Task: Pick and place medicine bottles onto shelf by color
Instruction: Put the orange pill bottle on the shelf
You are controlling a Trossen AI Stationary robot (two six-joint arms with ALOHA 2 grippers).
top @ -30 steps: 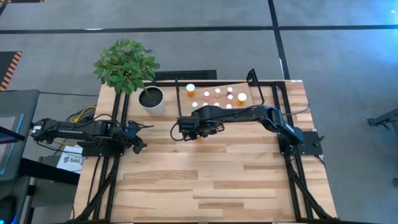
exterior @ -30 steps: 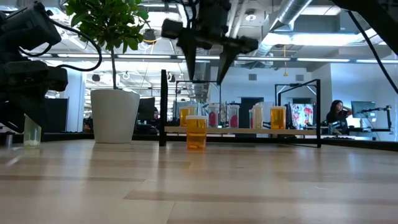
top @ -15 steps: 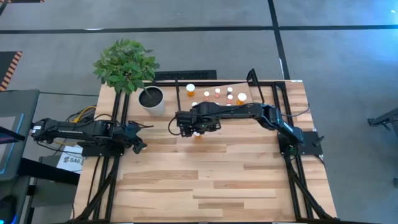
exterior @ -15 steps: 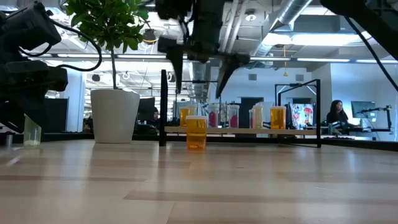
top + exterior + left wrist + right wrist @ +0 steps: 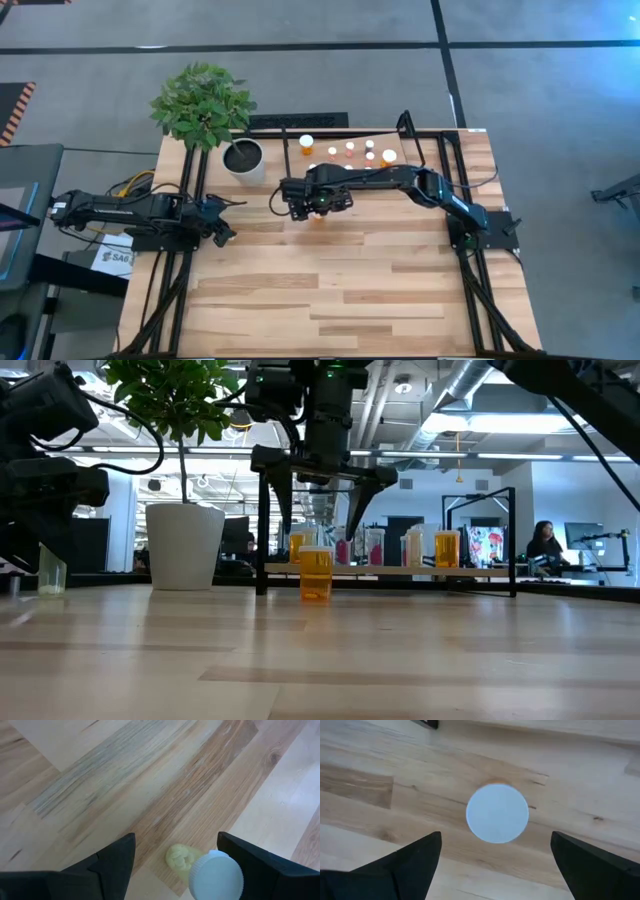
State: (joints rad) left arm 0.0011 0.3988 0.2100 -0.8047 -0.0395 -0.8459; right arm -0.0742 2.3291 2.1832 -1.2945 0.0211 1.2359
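In the high view, the right gripper (image 5: 312, 203) covered most of the orange bottle (image 5: 318, 217) beneath it. On the shelf (image 5: 395, 141), bottle colours were orange, pink-red and pale.

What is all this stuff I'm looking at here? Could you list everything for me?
Table: one, light wood planks.
Shelf: one, pale board with black uprights, far edge of table.
Bottles on shelf: several, white caps, orange, pink-red and pale bodies.
Orange bottle: one, white cap, upright on table before the shelf.
Pale bottle: one, white cap, upright near table's left edge.
Plant: one, green, in white pot, far left.
Person: one, in the room behind.
Right gripper: open, directly above orange bottle.
Left gripper: open, around pale bottle.
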